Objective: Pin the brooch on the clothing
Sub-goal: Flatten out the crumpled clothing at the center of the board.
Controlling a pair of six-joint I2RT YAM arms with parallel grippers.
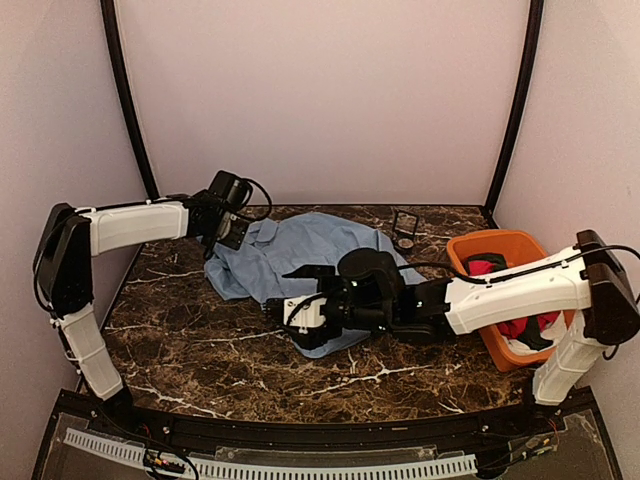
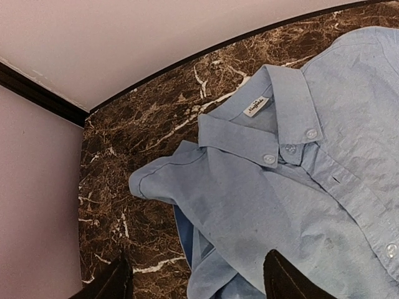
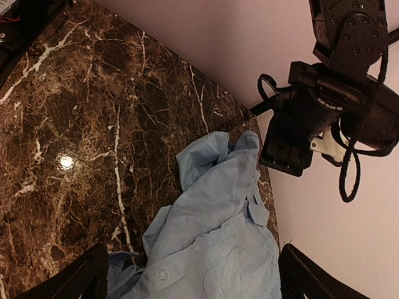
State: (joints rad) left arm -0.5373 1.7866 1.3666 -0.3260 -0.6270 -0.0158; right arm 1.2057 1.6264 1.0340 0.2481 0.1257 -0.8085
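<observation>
The light blue shirt (image 1: pixel 300 250) lies crumpled on the marble table, collar toward the back left. In the left wrist view its collar, label and buttons (image 2: pixel 274 134) show. My left gripper (image 1: pixel 228 236) hovers open and empty over the collar end, its fingers (image 2: pixel 115 281) spread wide above the cloth (image 2: pixel 268 205). My right gripper (image 1: pixel 288 292) is open and empty over the shirt's near edge, with the cloth (image 3: pixel 218 230) below its fingers (image 3: pixel 78 280). I cannot pick out the brooch. A small dark object (image 1: pixel 405 230) sits behind the shirt.
An orange basket (image 1: pixel 470 245) at the right holds a red garment (image 1: pixel 487 266) and other clothes. The left arm's gripper (image 3: pixel 288 148) shows in the right wrist view, close above the shirt's far end. Walls enclose the table on three sides.
</observation>
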